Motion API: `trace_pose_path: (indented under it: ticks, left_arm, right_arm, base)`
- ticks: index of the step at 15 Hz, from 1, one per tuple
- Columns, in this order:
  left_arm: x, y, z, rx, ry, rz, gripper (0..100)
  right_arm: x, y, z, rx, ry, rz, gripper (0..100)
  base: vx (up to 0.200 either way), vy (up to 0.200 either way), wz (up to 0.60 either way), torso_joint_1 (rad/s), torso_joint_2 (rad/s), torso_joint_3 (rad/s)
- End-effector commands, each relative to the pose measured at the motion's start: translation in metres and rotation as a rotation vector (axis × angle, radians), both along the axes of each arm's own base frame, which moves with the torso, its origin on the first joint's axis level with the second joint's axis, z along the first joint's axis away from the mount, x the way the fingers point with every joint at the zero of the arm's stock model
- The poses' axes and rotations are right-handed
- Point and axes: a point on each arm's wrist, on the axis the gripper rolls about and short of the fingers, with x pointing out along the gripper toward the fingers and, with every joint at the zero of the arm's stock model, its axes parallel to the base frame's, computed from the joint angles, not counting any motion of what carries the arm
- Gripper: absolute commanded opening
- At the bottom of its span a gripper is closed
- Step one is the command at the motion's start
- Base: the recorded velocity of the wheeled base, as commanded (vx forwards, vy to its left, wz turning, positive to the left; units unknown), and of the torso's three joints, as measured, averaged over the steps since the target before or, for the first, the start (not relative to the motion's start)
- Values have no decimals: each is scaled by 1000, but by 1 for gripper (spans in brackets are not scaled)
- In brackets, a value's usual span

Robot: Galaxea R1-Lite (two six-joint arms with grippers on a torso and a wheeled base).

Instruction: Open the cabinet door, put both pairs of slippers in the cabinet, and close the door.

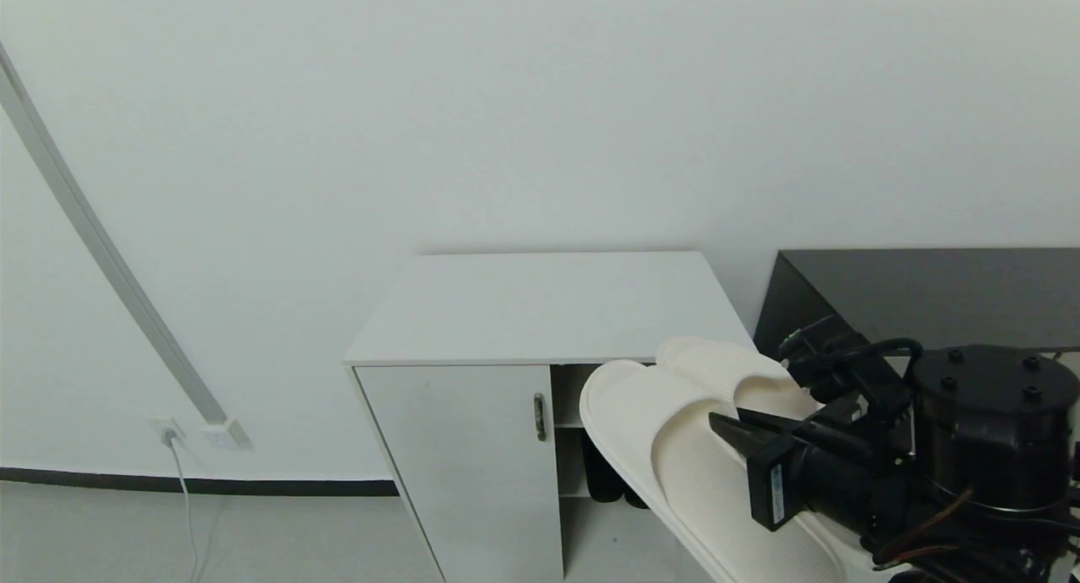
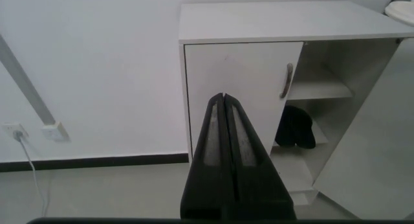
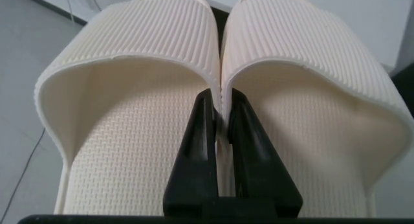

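While my right claw (image 3: pixel 220 98) is pinching the slippers (image 3: pixel 149 62) where they meet, they're seeming light, floppy, pointing ten o'clock. My left claw (image 2: pixel 224 101) is hanging clenched.

Right pincer (image 3: pixel 221 98) is black and tapered; arm cap (image 1: pixel 987 389) bears screws (image 1: pixel 949 357).

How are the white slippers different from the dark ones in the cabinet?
The white slippers are cream; the dark slippers look black. The white slippers hang outside, pinched by the right gripper; the dark slippers sit inside the cabinet. Both are by the cabinet's open side.
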Motion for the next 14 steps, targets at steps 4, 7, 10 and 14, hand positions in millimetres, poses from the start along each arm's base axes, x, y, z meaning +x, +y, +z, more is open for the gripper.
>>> trace_pose_path:
  ticks: [4,7,10,14]
  left_arm:
    - [0,0,0,0,2,0,0]
    - [0,0,0,0,2,-2,0]
    - [0,0,0,-1,2,0,0]
    - [0,0,0,-1,2,0,0]
  right_arm:
    - [0,-4,-6,-29,-4,22,0]
    - [0,-6,-8,-44,-5,29,0]
    - [0,-6,-8,-44,-4,31,0]
    - [-2,-6,-10,-48,1,38,0]
  base:
    - [0,0,0,0,0,0]
    - [-133,0,0,0,2,2]
    - [-67,0,0,2,6,1]
    - [0,0,0,0,0,0]
